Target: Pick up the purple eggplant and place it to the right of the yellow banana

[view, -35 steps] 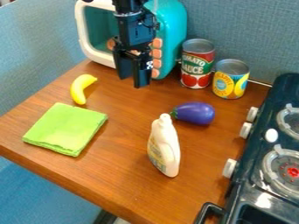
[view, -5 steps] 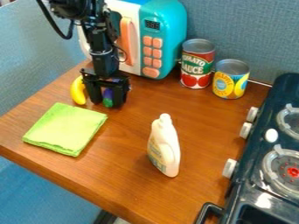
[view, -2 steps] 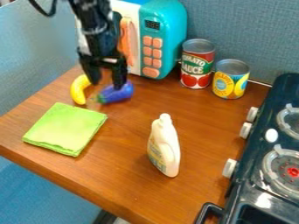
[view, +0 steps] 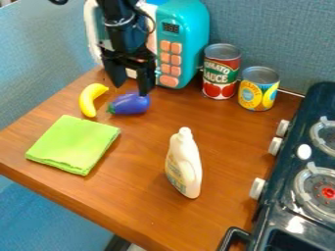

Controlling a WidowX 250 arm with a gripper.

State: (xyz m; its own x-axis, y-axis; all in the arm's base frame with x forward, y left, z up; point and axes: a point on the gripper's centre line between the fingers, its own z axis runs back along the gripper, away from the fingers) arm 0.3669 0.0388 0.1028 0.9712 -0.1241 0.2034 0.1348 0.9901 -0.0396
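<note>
Its fingers spread, the gripper (view: 132, 85) has let go and risen from the purple eggplant (view: 130, 104), now on the bench (view: 147, 162) just right of the banana (view: 90, 99), so that relocation looks finished.

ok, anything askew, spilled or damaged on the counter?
Nothing stands out. Eggplant and banana look intact, cloth is folded, red can and yellow can stand upright; the open gripper hangs by the eggplant. No spill visible.

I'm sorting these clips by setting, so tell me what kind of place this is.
Probably a toy kitchen set up for play or robot practice: a toy-like teal microwave, a small stove and a plastic-looking eggplant.
</note>
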